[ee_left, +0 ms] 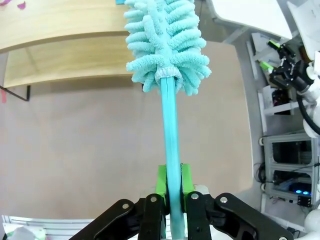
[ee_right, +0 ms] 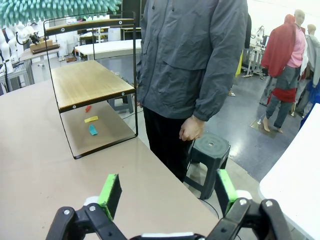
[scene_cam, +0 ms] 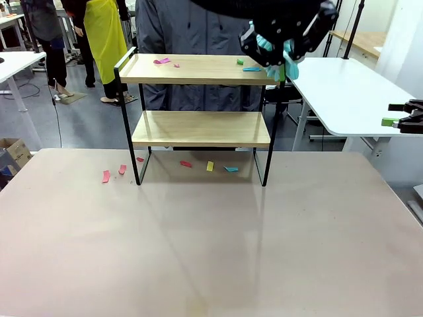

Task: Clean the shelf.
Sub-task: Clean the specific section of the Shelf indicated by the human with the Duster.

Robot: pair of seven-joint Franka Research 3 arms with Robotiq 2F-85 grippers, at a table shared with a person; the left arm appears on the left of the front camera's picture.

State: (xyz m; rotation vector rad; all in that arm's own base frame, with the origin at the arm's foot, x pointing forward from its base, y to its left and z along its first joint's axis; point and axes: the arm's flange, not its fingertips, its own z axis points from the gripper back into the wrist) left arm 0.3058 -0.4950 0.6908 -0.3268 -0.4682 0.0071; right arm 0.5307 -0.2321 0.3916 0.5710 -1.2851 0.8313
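The shelf [scene_cam: 198, 125] stands at the far middle of the table [scene_cam: 198, 264], its two wooden boards level in the black frame. The left gripper [ee_left: 170, 181] is clamped tight on the thin handle of a teal duster [ee_left: 167, 45], the handle running up between its green pads [ee_left: 161, 179]. In the front view the fluffy head hangs at the far right end of the top board. On that board lie a pink scrap [scene_cam: 162, 61] toward the left and a green scrap [scene_cam: 240, 61] and a blue scrap [scene_cam: 252, 69] toward the right. On the table under the shelf lie red [scene_cam: 186, 164], yellow [scene_cam: 210, 166] and blue [scene_cam: 230, 169] scraps, with two pink ones [scene_cam: 106, 176] just left of the near left leg. The right gripper [ee_right: 169, 192] is spread wide with nothing between its pads, off to the right of the table. A person in a grey jacket [ee_right: 190, 65] stands just behind the shelf, one hand [ee_right: 191, 129] hanging above a dark stool [ee_right: 210, 147].
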